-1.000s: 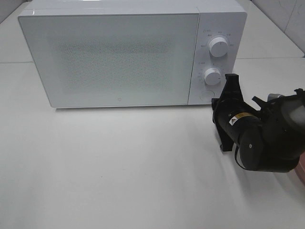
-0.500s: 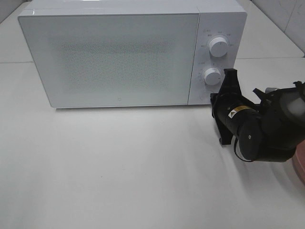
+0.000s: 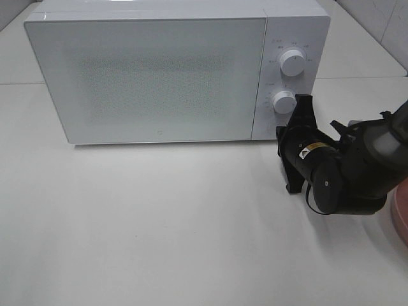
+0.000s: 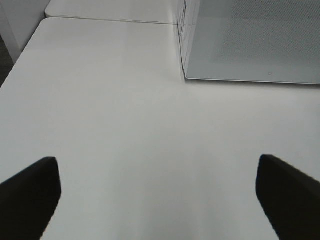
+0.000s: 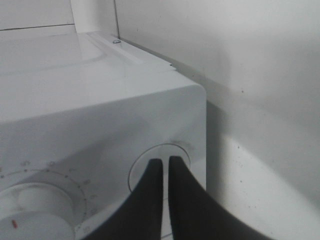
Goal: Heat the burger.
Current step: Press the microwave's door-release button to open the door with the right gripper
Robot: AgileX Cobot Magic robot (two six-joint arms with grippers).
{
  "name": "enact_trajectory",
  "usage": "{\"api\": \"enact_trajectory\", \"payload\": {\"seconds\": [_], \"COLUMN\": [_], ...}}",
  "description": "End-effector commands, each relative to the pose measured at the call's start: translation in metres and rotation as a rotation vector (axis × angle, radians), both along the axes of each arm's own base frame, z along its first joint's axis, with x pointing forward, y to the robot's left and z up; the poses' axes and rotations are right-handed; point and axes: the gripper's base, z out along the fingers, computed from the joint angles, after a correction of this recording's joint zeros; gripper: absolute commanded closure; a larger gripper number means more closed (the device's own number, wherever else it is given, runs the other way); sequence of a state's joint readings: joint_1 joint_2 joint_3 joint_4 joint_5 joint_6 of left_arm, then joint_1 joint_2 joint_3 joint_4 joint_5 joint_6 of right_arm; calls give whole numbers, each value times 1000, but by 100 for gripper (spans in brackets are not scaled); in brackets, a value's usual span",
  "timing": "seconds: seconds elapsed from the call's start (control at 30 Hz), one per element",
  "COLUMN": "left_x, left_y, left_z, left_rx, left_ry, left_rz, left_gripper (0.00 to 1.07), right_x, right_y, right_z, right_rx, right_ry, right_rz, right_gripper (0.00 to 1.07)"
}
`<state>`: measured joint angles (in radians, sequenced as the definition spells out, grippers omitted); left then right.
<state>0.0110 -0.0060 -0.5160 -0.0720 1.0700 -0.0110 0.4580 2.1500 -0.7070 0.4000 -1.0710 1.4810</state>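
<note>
The burger is out of view. A white microwave (image 3: 159, 70) stands at the back of the table with its door closed. My right arm (image 3: 331, 172) reaches toward the lower right corner of its control panel. In the right wrist view my right gripper (image 5: 162, 162) is shut, its fingertips together at the round button (image 5: 141, 176) below the knobs, touching it or just short of it. My left gripper (image 4: 160, 200) is open over bare table, with nothing between its dark fingers (image 4: 30, 192), and the microwave's front left corner (image 4: 186, 75) lies ahead of it.
Two white knobs (image 3: 292, 62) (image 3: 284, 101) sit on the panel above the button. The edge of a pink plate (image 3: 400, 213) shows at the far right behind my right arm. White table (image 3: 159, 223) stretches in front of the microwave.
My right arm has moved left and in toward the microwave's panel, bringing the shut fingertips up to the round button. More of the pink plate shows at the right edge.
</note>
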Motion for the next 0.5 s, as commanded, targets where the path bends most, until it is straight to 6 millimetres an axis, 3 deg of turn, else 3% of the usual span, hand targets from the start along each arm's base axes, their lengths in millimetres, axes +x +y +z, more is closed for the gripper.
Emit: {"api": "enact_trajectory", "payload": {"seconds": [0.03, 0.5], "left_x": [-1, -1], "left_y": [0, 0], "left_z": [0, 0], "left_rx": [-4, -4], "left_ry": [-8, -8], "left_rz": [-7, -7], "left_gripper": [9, 9], "right_x": [4, 17], "right_y": [1, -1], "right_z": [2, 9], "right_rx": [7, -26], "right_ry": [-8, -51], "right_rz": [7, -11], "right_gripper": [107, 107]}}
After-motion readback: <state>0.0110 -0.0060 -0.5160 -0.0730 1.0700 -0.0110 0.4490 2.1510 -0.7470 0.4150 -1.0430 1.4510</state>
